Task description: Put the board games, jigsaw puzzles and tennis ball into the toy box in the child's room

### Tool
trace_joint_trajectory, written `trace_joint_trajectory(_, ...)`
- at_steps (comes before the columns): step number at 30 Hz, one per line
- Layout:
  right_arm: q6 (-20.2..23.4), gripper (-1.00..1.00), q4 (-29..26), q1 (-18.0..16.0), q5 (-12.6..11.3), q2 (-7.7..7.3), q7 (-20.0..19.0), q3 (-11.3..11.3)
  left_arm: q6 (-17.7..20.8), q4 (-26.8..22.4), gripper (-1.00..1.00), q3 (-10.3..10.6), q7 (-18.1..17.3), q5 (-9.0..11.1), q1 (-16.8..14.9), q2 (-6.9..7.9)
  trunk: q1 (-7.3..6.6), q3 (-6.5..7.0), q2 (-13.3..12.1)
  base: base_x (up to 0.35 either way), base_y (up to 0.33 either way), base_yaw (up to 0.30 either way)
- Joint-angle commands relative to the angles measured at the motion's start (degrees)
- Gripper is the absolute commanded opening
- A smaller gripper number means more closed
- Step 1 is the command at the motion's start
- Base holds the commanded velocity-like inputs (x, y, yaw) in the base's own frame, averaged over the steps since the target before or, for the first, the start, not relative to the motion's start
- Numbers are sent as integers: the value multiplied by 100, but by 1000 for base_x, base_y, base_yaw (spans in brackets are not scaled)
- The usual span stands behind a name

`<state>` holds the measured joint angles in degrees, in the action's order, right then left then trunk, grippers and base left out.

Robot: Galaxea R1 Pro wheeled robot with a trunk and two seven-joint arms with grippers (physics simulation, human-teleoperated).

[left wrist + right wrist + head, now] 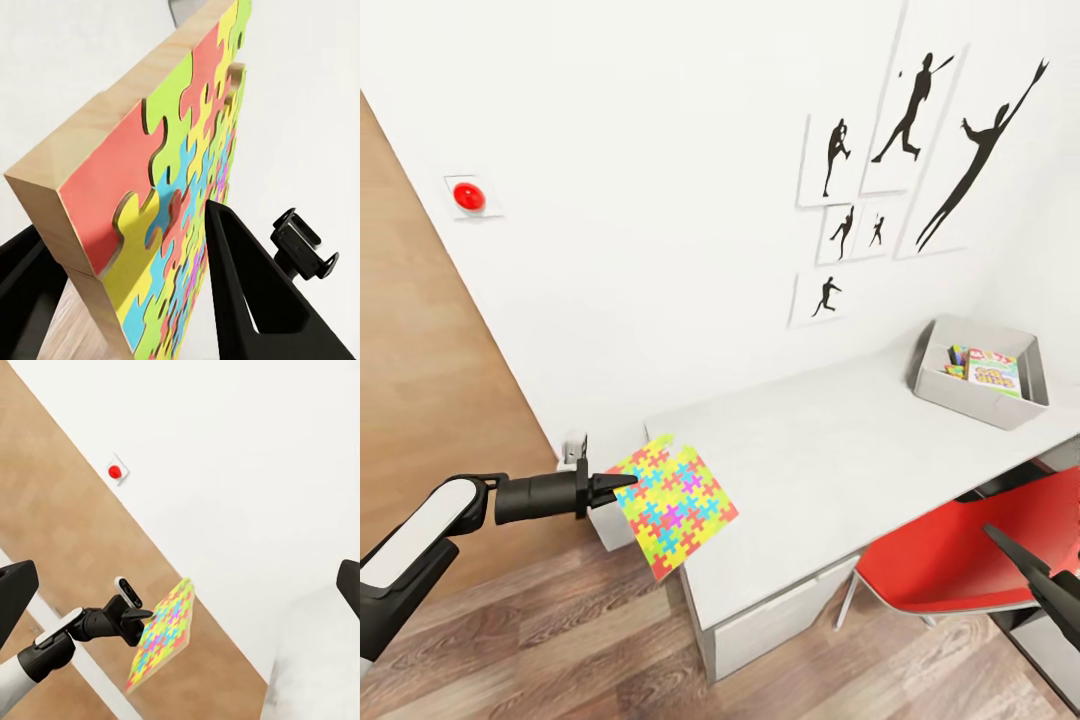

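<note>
While the worktop (830, 450) lies bare between them, I must carry the jigsaw puzzle (672, 503), clamped edge-on in my left tool (622, 487) at its near corner, level toward the toy box (1015, 415); my right tool (1040, 570) hangs spread, idle.

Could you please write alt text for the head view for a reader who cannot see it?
The left gripper holds a multicoloured jigsaw puzzle by its edge, tilted over the near corner of a pale table. At the far end sits a grey toy box with board games inside; a red chair is tucked under.
</note>
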<state>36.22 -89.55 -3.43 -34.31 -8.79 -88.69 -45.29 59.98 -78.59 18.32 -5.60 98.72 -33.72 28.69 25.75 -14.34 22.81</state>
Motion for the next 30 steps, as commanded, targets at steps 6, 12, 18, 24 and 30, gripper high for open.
trace_joint_trajectory(6, 68, 100, -1, 0, -6, 0, -16, -7, 2, 1, -100, 9, -55, -54, -3, 5, 4, 44, 11, 0, 0, -86)
trace_joint_trajectory(12, 69, 100, -1, 0, -10, 0, -16, -6, 2, 1, -100, 8, -55, -54, -3, 5, 4, 99, 11, 0, 0, -100)
trace_joint_trajectory(18, 76, 100, -1, -1, -12, 0, -16, -6, 2, 1, -100, 7, -55, -54, -3, 5, 4, 154, 11, 0, 0, -105)
trace_joint_trajectory(24, 78, 100, -1, -1, -14, 0, -18, -6, 2, 1, -100, 13, -55, -54, -3, 4, 4, 209, 11, 0, 0, -129)
trace_joint_trajectory(30, 78, 100, -1, -1, -14, 0, -24, -6, 2, 1, -100, 13, -55, -54, -1, 5, 4, 264, 11, 0, 0, -136)
